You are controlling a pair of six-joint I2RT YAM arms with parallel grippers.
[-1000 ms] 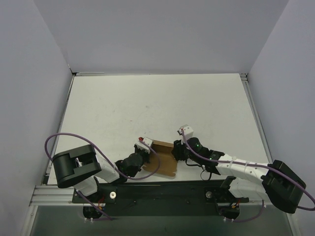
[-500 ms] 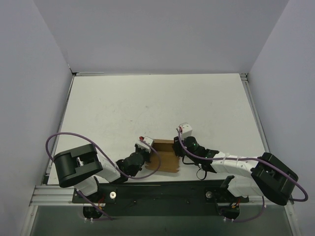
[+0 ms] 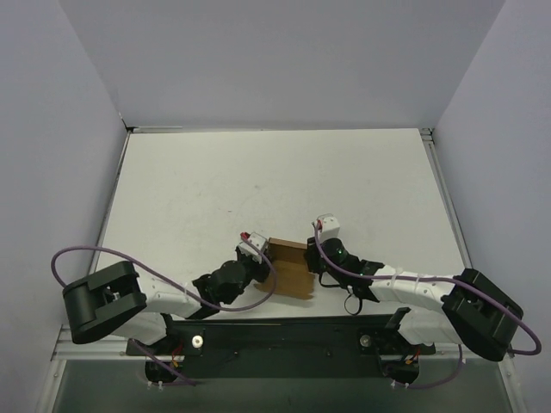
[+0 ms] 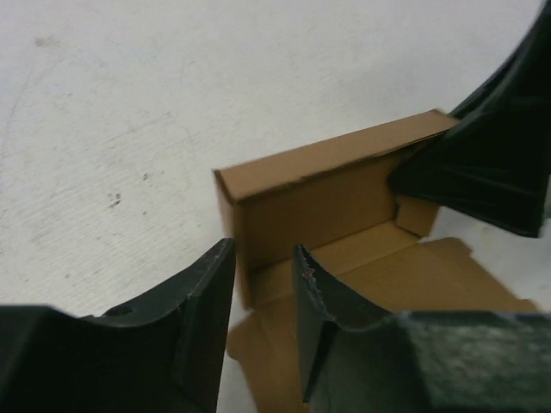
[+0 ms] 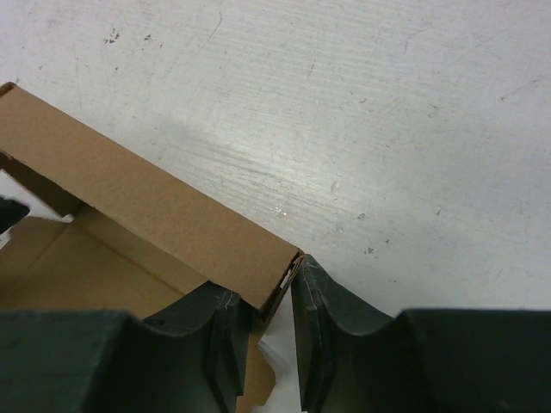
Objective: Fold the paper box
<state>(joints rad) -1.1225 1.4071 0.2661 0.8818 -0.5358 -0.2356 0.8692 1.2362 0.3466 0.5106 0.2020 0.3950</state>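
The paper box (image 3: 289, 270) is brown cardboard, lying between my two grippers near the table's front edge. Its rear wall (image 4: 336, 194) and short end walls stand upright and the rest lies flat. My left gripper (image 3: 261, 256) is at its left end. In the left wrist view the left gripper (image 4: 263, 258) is open, its jaws straddling the box's left end wall without pinching it. My right gripper (image 3: 312, 261) is at the right end. In the right wrist view the right gripper (image 5: 267, 297) is shut on the right end of the paper box (image 5: 146, 206), at the upright wall. The right gripper's finger (image 4: 491, 163) shows dark at that end.
The white table (image 3: 275, 181) is scuffed and walled by grey panels on three sides. A black rail (image 3: 284, 340) with the arm bases runs along the near edge. Purple cables (image 3: 129, 258) loop from both arms.
My left gripper's jaws have widened and its arm base has swung left. My right gripper has moved in and closed on the box's right end.
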